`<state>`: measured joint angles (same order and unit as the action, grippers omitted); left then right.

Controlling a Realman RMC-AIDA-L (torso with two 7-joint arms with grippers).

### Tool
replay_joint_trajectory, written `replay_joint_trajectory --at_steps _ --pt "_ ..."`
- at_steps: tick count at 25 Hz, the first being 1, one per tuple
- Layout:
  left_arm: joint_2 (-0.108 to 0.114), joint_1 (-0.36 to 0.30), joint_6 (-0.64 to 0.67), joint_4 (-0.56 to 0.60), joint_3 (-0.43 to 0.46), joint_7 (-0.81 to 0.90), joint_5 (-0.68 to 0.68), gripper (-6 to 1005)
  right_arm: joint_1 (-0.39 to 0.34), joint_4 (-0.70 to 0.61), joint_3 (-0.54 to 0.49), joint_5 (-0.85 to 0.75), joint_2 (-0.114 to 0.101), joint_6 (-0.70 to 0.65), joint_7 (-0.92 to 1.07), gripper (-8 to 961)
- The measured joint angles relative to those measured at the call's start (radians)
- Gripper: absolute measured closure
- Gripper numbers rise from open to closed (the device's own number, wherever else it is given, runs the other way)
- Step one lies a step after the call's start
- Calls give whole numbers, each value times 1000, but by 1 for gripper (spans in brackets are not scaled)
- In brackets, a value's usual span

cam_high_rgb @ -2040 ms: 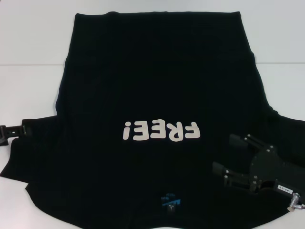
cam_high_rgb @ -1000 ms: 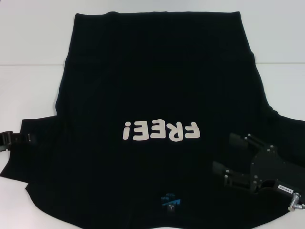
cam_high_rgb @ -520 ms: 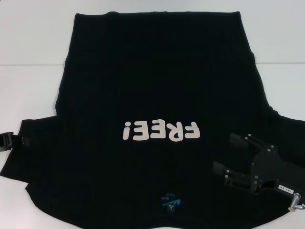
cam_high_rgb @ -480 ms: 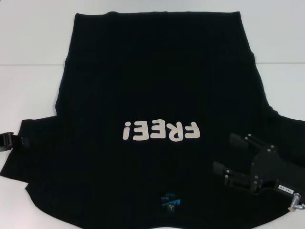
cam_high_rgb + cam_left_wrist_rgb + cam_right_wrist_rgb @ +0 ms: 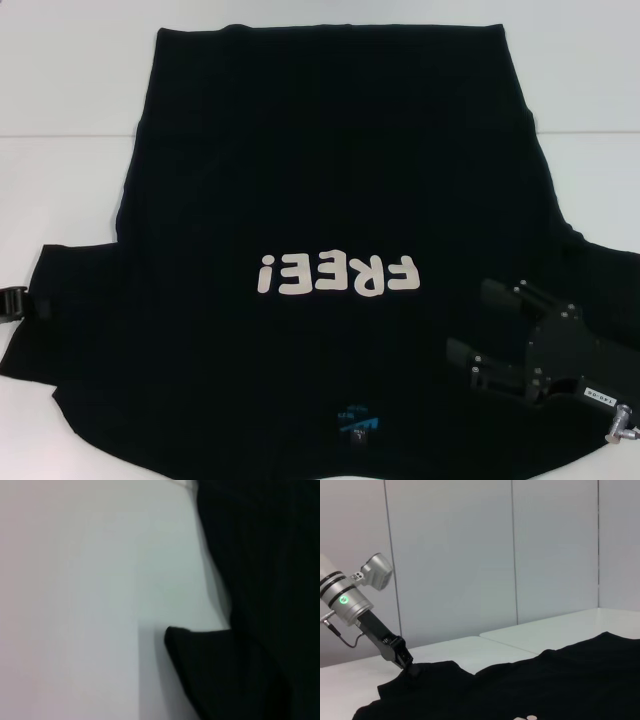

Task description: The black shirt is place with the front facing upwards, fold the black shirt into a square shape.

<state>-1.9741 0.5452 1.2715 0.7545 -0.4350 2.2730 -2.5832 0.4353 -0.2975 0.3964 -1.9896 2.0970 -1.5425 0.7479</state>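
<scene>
The black shirt (image 5: 330,150) lies spread flat on the white table (image 5: 60,180), front up. Its cream "FREE!" letters (image 5: 335,273) read upside down from my head, and the blue neck label (image 5: 358,421) is near the front edge. My right gripper (image 5: 476,322) is open and hovers over the shirt near its right shoulder. My left gripper (image 5: 14,300) sits at the outer edge of the left sleeve, mostly out of the head view. The right wrist view shows the left gripper (image 5: 409,669) with its tip down at the sleeve edge of the shirt (image 5: 560,680). The left wrist view shows a sleeve corner (image 5: 200,650) on the table.
The white table shows bare strips left and right of the shirt, with a seam (image 5: 60,136) across its far part. Grey wall panels (image 5: 470,555) stand behind the table. The left arm's silver wrist (image 5: 350,595) slants down towards the sleeve.
My left gripper has slid leftward and a little nearer along the sleeve edge, almost out of the head view. The right gripper and the shirt have hardly moved.
</scene>
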Motion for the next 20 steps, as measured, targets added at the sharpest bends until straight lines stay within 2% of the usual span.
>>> replay_joint_trajectory --at_steps 4,8,15,20 --pt "7 4 -3 26 9 8 -11 994 -2 0 -1 0 0 -7 -1 21" --pt "17 6 0 60 10 27 -22 993 -3 0 -2 0 0 -9 -2 21" --pt "20 30 9 67 -1 56 -40 991 -4 0 -1 0 0 -11 -5 21" --pt "28 54 33 68 -9 144 -40 989 -5 0 1 0 0 -12 -6 21"
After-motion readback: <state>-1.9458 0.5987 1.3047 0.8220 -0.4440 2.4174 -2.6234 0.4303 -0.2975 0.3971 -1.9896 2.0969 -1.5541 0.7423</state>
